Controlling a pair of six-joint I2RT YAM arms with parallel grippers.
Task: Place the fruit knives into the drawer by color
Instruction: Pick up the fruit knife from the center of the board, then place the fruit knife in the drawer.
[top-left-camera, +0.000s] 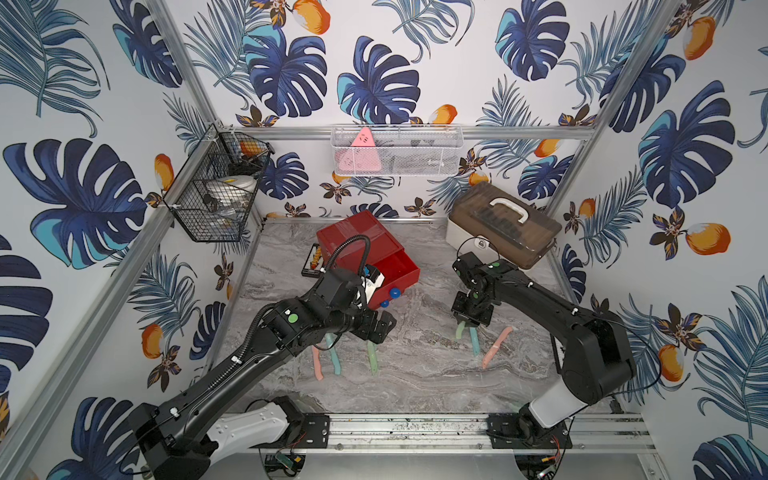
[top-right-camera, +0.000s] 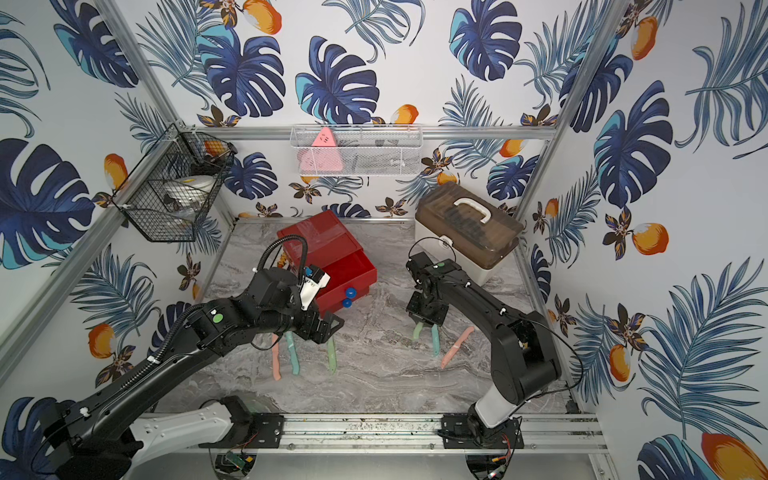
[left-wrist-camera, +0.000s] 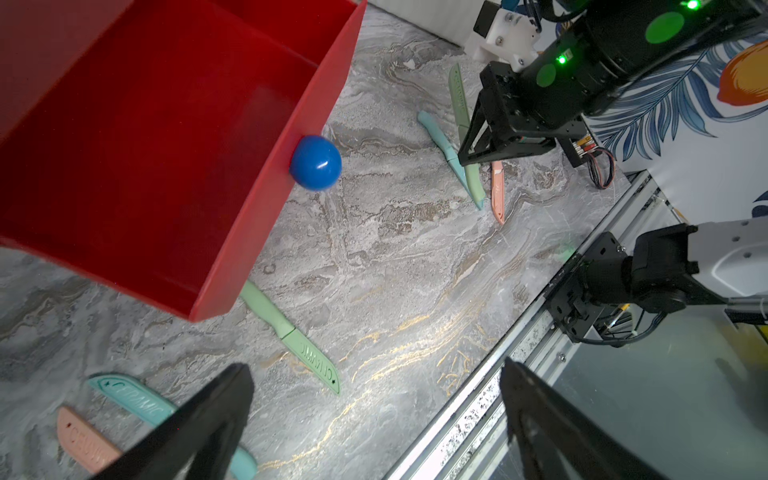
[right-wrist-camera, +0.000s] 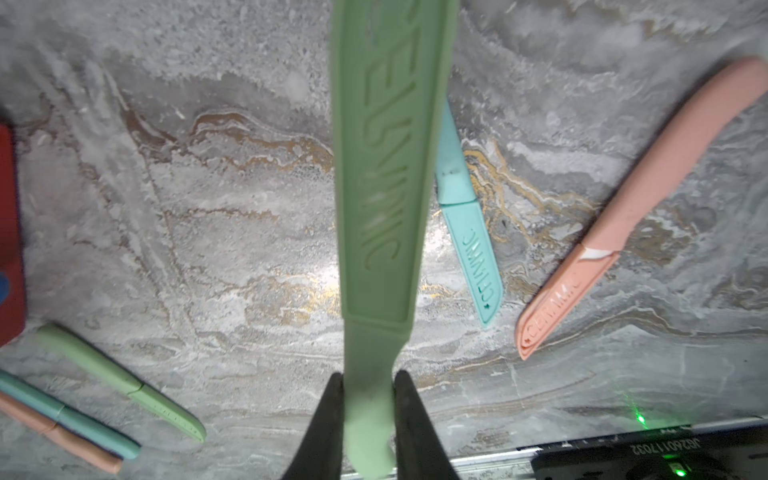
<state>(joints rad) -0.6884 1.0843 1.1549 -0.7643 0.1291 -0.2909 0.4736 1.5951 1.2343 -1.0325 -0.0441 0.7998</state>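
Right gripper (right-wrist-camera: 368, 384): clenched on the light green knife (right-wrist-camera: 382, 187) by its handle.
Left gripper (left-wrist-camera: 374, 370): spread wide, holding nothing.
Open drawer (top-left-camera: 405, 278): centre frame, left of the knife.
My plan: I'd carry it over, align it lengthwise with the drawer, release low.

Tip of held green knife (right-wrist-camera: 384, 199) cut off, blurred

red chest (top-left-camera: 353, 237) had its top drawer (top-left-camera: 395, 268) open, seemingly empty; five pastel knives (top-left-camera: 335, 359) lay on the table (top-left-camera: 415, 374), one green knife (right-wrist-camera: 382, 187) raised above it.
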